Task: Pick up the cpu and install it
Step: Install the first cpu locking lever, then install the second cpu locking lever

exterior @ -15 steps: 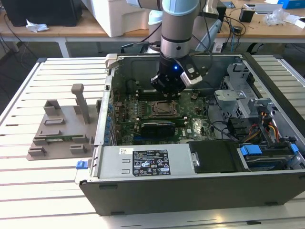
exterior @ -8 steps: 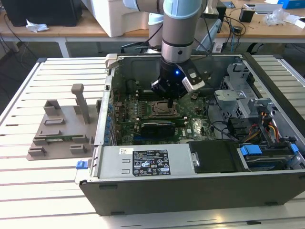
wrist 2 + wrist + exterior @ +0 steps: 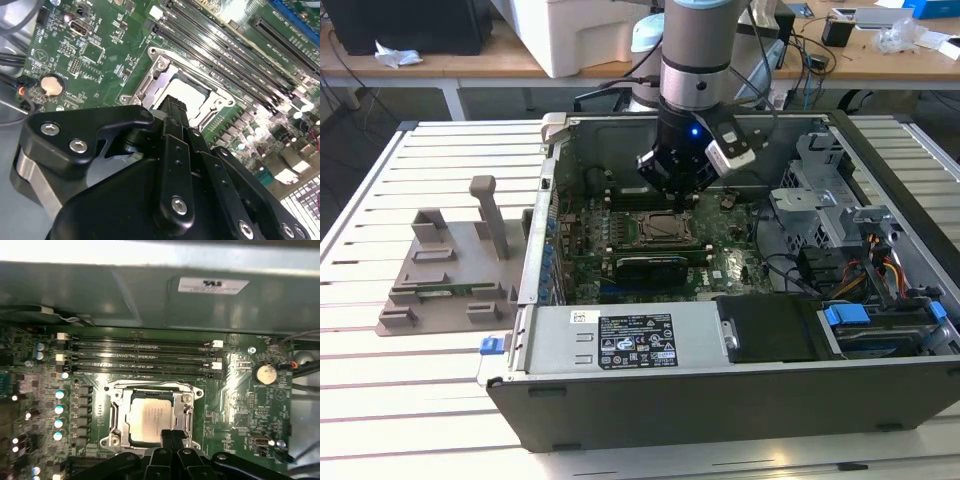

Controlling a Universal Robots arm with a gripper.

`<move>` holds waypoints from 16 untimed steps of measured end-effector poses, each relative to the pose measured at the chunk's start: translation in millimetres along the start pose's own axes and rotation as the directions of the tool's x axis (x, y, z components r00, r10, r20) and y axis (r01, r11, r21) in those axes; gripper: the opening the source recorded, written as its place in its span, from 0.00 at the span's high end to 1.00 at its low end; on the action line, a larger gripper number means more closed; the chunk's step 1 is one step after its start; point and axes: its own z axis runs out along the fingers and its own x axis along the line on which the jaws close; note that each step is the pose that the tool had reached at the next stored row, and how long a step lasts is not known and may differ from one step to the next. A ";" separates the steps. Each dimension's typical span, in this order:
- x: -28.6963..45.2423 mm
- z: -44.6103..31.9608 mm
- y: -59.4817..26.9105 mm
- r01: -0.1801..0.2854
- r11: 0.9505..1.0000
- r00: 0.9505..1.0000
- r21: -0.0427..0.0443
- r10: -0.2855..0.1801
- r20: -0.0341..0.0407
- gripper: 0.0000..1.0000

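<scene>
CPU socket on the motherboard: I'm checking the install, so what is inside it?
The cpu lies inside the socket frame, metal top up. The gripper covers its near edge; contacts underneath are hidden.

Exterior view: high and well back, looking down into the open computer case [image 3: 740,395] on the slatted table [image 3: 420,400].
First wrist view: close above the motherboard [image 3: 240,405], facing the far case wall.
Second wrist view: closer, steeply tilted.
Shared: both wrist views show the processor socket [image 3: 150,415] [image 3: 192,97].
</scene>
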 end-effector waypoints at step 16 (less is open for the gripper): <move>0.5 -3.4 -11.9 0.000 1.000 1.000 0.000 0.000 0.000 0.89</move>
